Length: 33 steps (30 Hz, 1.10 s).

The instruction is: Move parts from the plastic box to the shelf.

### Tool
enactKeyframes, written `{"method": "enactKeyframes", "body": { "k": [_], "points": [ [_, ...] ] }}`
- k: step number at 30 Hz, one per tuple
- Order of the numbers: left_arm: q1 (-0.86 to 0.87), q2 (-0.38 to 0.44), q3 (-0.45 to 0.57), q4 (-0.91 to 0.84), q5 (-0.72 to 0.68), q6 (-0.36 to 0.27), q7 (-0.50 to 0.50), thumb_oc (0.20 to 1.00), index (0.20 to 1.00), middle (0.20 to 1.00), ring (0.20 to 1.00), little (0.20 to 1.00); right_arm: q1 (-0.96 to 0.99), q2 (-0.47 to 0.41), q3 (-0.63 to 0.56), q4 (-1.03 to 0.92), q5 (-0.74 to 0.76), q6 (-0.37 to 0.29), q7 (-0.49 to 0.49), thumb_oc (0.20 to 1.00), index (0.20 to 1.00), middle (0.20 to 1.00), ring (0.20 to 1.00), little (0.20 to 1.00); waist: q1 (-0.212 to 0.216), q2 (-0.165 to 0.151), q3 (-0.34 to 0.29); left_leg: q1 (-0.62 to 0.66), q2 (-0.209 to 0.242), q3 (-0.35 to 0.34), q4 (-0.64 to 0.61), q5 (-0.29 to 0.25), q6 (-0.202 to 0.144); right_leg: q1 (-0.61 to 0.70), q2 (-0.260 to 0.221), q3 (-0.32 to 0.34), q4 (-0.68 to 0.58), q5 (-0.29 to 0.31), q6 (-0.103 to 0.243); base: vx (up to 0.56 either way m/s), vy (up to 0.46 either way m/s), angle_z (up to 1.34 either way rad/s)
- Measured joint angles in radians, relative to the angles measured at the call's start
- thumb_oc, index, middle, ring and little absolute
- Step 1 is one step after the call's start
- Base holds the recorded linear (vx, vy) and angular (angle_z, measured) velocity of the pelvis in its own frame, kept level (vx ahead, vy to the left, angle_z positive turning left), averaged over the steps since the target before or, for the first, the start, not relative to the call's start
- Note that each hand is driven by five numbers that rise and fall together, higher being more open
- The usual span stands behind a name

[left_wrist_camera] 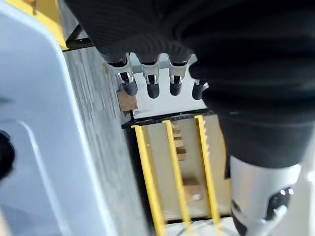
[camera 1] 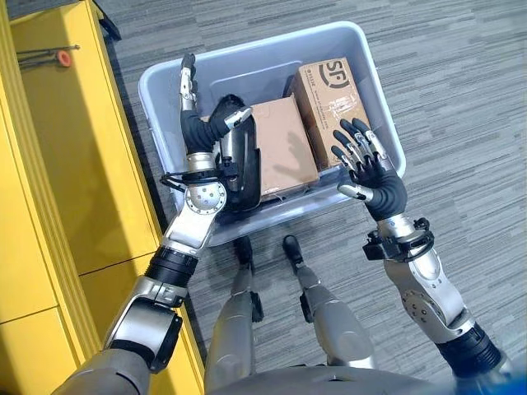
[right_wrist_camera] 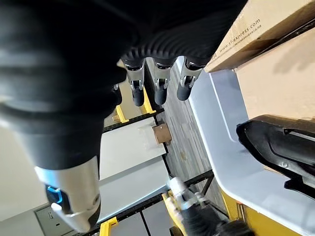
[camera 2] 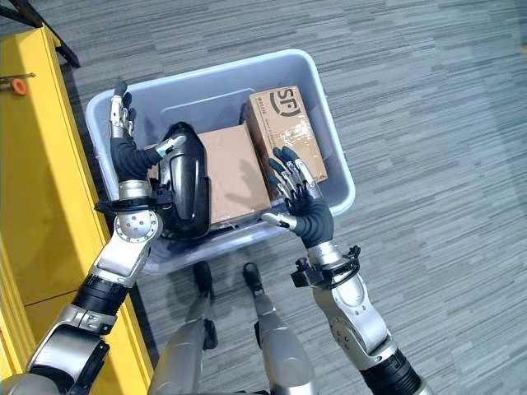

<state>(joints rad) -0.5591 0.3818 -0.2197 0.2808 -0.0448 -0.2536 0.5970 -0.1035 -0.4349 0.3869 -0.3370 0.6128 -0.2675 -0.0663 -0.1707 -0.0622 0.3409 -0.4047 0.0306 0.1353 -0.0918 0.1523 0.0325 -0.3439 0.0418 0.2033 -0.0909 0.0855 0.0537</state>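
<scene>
Three parts sit in the plastic box [camera 1: 375, 99] on the floor in front of you: a black part [camera 2: 188, 177] at the left, a plain carton [camera 1: 284, 144] in the middle and a printed carton [camera 1: 329, 99] at the right. None has reached the yellow shelf [camera 1: 74, 164], which stands along the box's left side.

Your left hand [camera 1: 191, 90] is raised over the box's left end with fingers straight and spread, holding nothing; its thumb lies close to the top of the black part. Your right hand [camera 2: 298, 197] hovers open over the near rim, just beside the near end of the printed carton, also empty.

Watch these risks, as far as you can judge from here:

- The black part lies on top of the plain carton. A one-sided nudge from your left thumb could slide it off the carton, where it would be harder to pick up.
- Its surface looks smooth and curved, so a shallow pinch may slip.
- The cartons are packed tight together, leaving little room for fingers between them.
- Your right hand is close to the rim; reaching low could catch the wall and drag the box.
- Swinging left towards the shelf, your left arm passes close to its yellow edge.
</scene>
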Motion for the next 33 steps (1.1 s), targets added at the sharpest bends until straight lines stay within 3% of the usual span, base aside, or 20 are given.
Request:
{"method": "enactKeyframes", "body": {
  "k": [7,18,33],
  "points": [
    [-0.044,0.046,-0.002,0.208,0.02,0.037,0.002,1.0,1.0,1.0,1.0,1.0,0.033,-0.009,0.006,0.0,0.001,-0.001,0.021,1.0,1.0,1.0,1.0,1.0,-0.015,-0.007,0.004,-0.016,0.0,0.004,0.0,0.0,0.0,-0.017,0.0,0.002,0.0,0.001,-0.001,0.0,0.0,0.0],
    [-0.061,0.07,0.067,0.265,-0.026,0.047,0.055,1.0,1.0,1.0,1.0,1.0,0.033,-0.019,0.019,0.0,0.005,-0.001,0.027,1.0,1.0,1.0,1.0,1.0,-0.029,-0.039,0.018,-0.017,0.002,0.003,0.0,0.0,0.0,-0.017,0.002,0.001,0.0,0.001,-0.001,0.0,0.0,0.0],
    [-0.085,-0.002,0.002,0.526,-0.107,0.053,0.002,1.0,1.0,1.0,1.0,1.0,0.025,-0.019,0.059,0.0,0.032,-0.001,0.026,1.0,1.0,1.0,1.0,1.0,-0.028,-0.041,0.041,-0.028,0.002,0.002,0.0,0.001,-0.002,-0.029,0.002,0.0,0.0,0.001,-0.001,0.0,0.0,0.0]
  ]
}}
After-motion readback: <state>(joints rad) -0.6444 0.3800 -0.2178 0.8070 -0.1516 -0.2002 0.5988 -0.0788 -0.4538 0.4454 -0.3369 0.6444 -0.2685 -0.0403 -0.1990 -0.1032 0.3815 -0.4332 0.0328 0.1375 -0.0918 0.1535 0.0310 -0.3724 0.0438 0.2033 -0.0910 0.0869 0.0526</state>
